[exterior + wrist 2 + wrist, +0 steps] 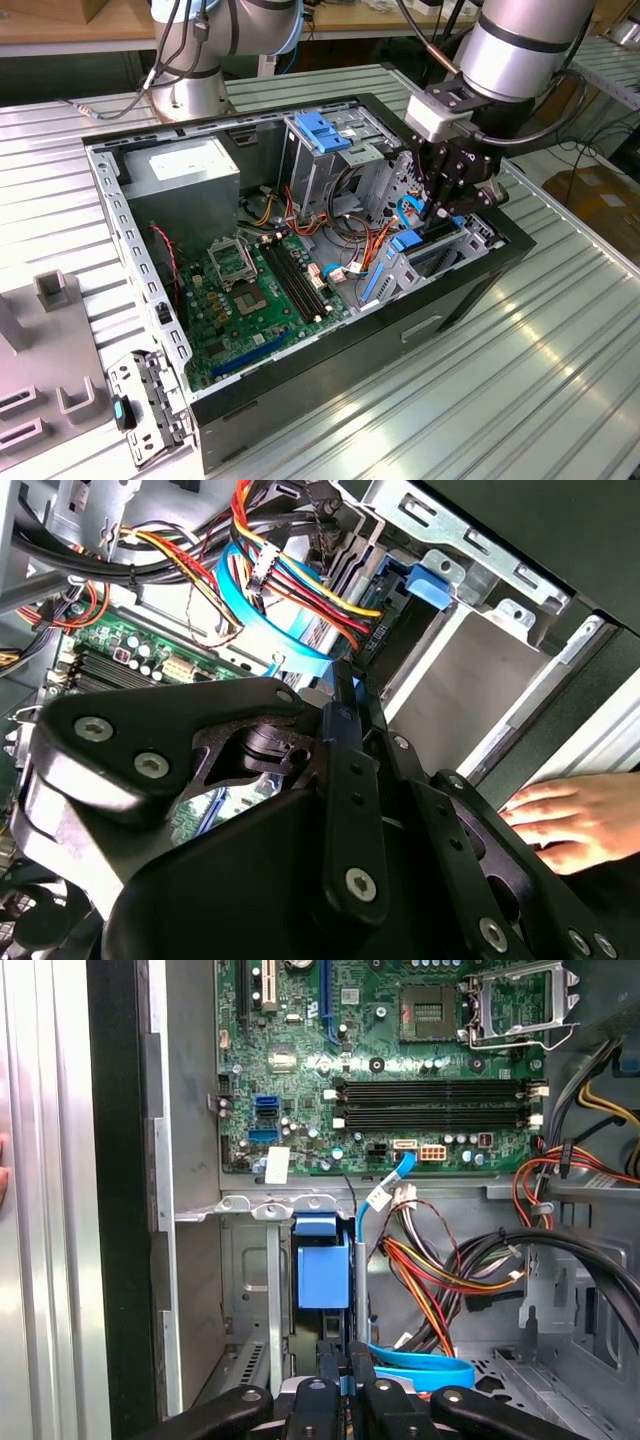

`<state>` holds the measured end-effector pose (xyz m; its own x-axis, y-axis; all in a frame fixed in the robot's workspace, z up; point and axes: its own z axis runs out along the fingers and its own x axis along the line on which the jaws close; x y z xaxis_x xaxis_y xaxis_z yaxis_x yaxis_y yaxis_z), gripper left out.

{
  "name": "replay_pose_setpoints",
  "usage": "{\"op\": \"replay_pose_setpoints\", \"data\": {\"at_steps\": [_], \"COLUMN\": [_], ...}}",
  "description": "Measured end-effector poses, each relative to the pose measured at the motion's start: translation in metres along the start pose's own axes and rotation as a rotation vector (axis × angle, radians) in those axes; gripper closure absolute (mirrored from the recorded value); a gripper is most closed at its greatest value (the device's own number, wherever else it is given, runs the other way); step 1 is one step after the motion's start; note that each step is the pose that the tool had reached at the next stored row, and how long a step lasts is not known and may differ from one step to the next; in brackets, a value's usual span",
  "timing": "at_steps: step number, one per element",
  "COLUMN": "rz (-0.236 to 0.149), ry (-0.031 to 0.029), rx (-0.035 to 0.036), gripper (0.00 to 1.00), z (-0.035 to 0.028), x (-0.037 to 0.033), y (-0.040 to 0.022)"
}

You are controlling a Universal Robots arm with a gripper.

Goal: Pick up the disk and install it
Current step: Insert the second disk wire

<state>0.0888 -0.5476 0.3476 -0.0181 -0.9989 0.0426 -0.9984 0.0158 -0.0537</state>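
Note:
The disk point(412, 242) stands on edge in the drive bay point(455, 250) at the exterior view's right end of the open computer case point(300, 390). Its bright blue carrier tab point(322, 1268) points toward the motherboard point(400, 1050). The carrier's blue end point(430, 582) shows at the bay's metal wall in the second wrist view. My gripper point(440, 212) reaches down into the bay from above. Its black fingers point(318, 1400) are shut on the disk's thin edge, where a strip of blue shows between them. In both wrist views the gripper point(345, 695) point(345, 1382) hides most of the disk's face.
Red, yellow and orange cable bundles point(440, 1270) and a flat blue cable point(270, 630) lie right beside the bay. A blue-handled cage point(320, 130) and a grey power-supply box point(190, 170) stand deeper in the case. A person's hand point(555, 820) rests outside the case wall. A grey fixture point(50, 370) sits at the table's left.

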Motion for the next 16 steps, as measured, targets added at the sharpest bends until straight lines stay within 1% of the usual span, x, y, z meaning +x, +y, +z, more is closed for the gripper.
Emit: {"op": "replay_pose_setpoints", "data": {"at_steps": [3, 6, 10, 16], "rz": [0.0, 0.0, 0.001, 0.0], "ry": [-0.0024, -0.0026, -0.0029, -0.0024], "rx": [0.0032, 0.0058, 0.007, 0.0073], "gripper": [0.84, 0.84, 0.84, 0.84], "z": [-0.0001, 0.0, 0.0009, 0.0056], "x": [0.0002, 0.0006, 0.0009, 0.0018], "y": [0.0, 0.0, 0.0004, 0.001]}}
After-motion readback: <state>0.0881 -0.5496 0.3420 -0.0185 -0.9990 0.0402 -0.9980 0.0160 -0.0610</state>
